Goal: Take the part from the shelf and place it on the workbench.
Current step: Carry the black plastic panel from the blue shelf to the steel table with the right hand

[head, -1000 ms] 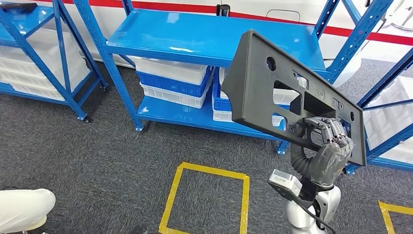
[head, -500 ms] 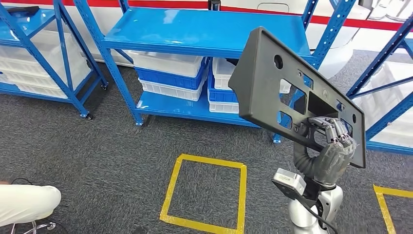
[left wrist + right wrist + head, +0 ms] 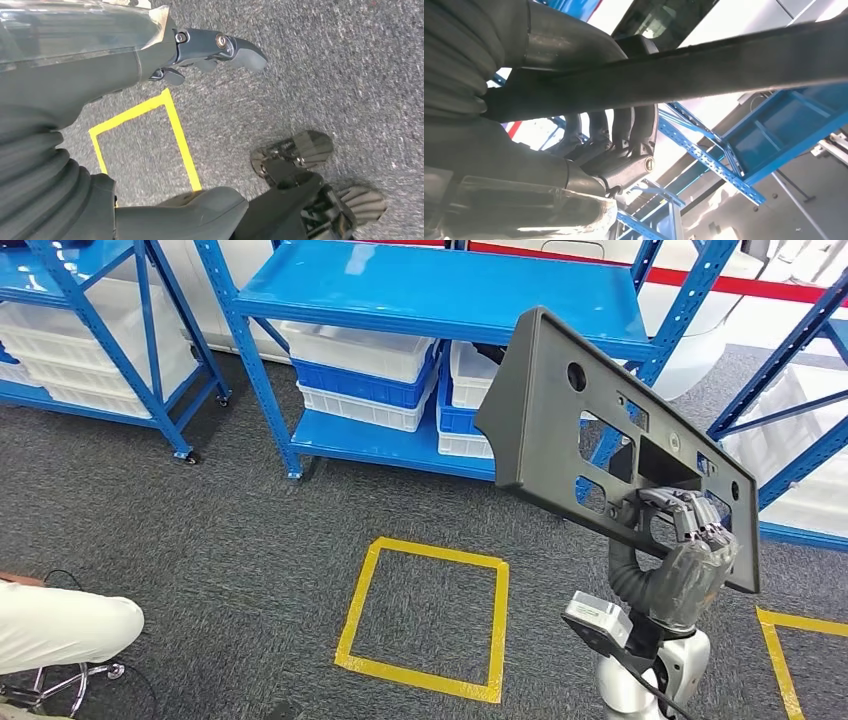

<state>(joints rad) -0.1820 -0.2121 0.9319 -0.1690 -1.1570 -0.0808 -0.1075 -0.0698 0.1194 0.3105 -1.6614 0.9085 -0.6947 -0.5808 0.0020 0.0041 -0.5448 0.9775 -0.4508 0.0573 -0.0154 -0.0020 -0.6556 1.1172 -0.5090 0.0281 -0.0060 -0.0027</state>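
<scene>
So: pick is done. The part (image 3: 590, 430), a dark flat panel with cut-outs, is off the shelf (image 3: 440, 295) and held up in the air in the right hand (image 3: 685, 550), fingers wrapped around its lower long edge near one end. Right wrist view agrees: fingers (image 3: 624, 125) hooked over the panel's edge, thumb on the other face. Grip is near one end, so most of the panel cantilevers out toward the shelf; I'd expect it to want to droop or twist.

Left hand (image 3: 210, 47) hangs over the carpet, fingers apart, holding nothing.

Left to do: the whole carry and place. No workbench in frame, so the robot probably has to turn or walk to find it.

Clearances:
- The panel's far upper corner overlaps the shelf top and a blue upright (image 3: 650, 330) in head view; depth gap can't be judged, so swing it away before turning.
- Another blue rack (image 3: 790, 430) sits to the right.
- Open carpet with a yellow tape square (image 3: 425, 615) ahead and left.
- A person's leg (image 3: 60, 625) and stool at lower left; keep wide of that.
</scene>
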